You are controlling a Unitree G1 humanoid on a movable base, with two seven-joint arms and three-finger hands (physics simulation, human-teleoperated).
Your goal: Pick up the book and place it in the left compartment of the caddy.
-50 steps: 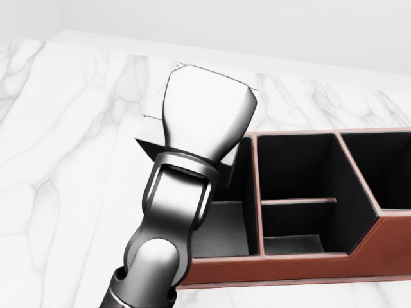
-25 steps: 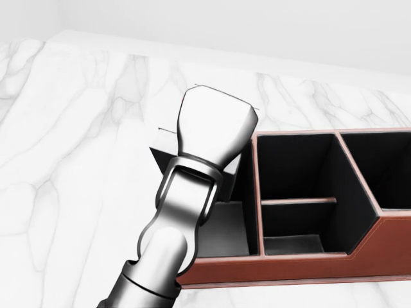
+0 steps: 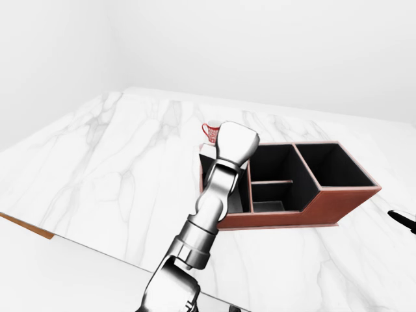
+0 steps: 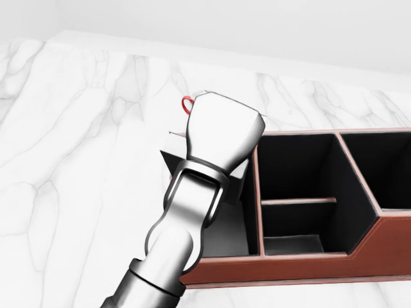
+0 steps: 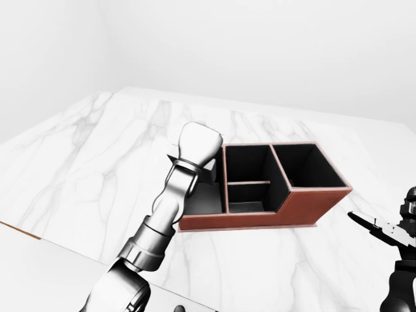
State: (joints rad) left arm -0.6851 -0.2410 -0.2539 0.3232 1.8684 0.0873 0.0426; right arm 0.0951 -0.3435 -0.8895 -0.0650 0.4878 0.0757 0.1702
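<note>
A brown leather caddy [image 4: 295, 264] with dark compartments stands on the white marble counter [image 4: 77, 160]. My left hand [image 4: 221, 138] hovers over the caddy's left compartment [image 4: 225, 231], its back turned to the camera and its fingers hidden. A dark grey book [image 4: 172, 160] pokes out from under the hand on its left side, over the caddy's left wall; it stays with the hand. My right hand [image 5: 383, 229] shows at the right edge of the right-eye view, low and away from the caddy, fingers spread.
A small red-patterned mug [image 3: 210, 132] stands just beyond the caddy's upper left corner, close behind my left hand. The caddy's middle section has a divider [image 4: 298, 201]; a larger compartment [image 3: 335, 166] lies to the right. The counter's edge [image 3: 26, 224] runs bottom left.
My left hand has carried the book rightward, from beside the caddy's left wall to over the left compartment. The red mug's handle has come into sight behind it.
</note>
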